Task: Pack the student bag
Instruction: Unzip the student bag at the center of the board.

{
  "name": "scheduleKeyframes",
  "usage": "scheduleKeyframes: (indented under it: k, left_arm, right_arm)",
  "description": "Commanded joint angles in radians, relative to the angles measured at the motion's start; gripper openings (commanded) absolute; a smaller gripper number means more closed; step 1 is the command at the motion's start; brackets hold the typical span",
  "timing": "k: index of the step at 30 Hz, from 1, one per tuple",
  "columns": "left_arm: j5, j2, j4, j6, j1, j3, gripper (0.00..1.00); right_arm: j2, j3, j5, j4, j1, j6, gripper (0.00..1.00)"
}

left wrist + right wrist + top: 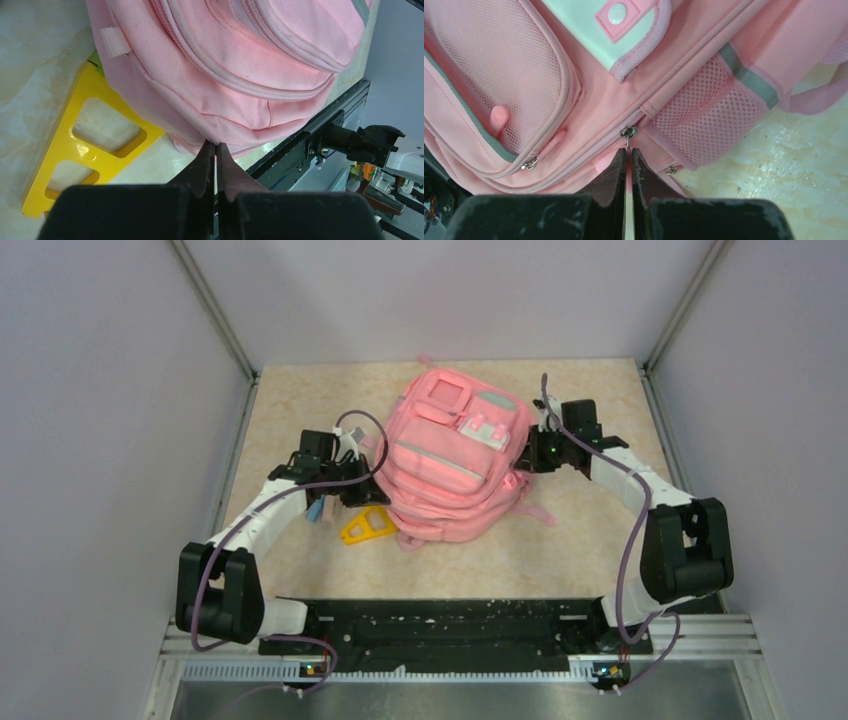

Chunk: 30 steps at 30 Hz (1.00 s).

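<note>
The student bag (455,465) is laid flat, front pockets upward, near the middle of a beige, marble-patterned tabletop (560,550), which is scuffed and faintly stained beside the bag's mesh side pocket (704,120). The tabletop is enclosed on three sides by plain pale lilac-grey walls (100,390), and slanted aluminium frame posts (215,305) are seen at the two far corners behind the bag. On the near side of the bag, a black base plate (450,625) and a ribbed metal rail (450,670) are fixed along the tabletop's edge. A yellow plastic triangle (367,526) with cut-out windows is lain flat on the tabletop at the bag's left near corner, partly tucked under the bag. The left tool (215,146) is closed, its tips pressed against the bag's lower seam; whether fabric is pinched cannot be told. The right tool (628,152) is clamped on a pink zip pull (628,172) at the bag's right side, just below a metal slider (628,132).
</note>
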Motion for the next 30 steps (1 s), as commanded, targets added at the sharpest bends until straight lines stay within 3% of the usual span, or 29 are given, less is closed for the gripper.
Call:
scheduleKeyframes:
  k: [1, 14, 30]
  left_arm:
    - [0.041, -0.014, 0.047, -0.007, 0.002, 0.003, 0.00]
    - [0.057, -0.021, 0.065, -0.017, -0.012, -0.009, 0.00]
    - [0.055, -0.015, 0.065, -0.016, -0.029, -0.009, 0.00]
  right_arm:
    - [-0.082, -0.024, -0.015, -0.042, 0.034, 0.041, 0.00]
    - [-0.159, -0.213, 0.020, 0.175, 0.223, 0.246, 0.00]
    - [-0.263, -0.252, 0.119, 0.221, 0.476, 0.383, 0.00]
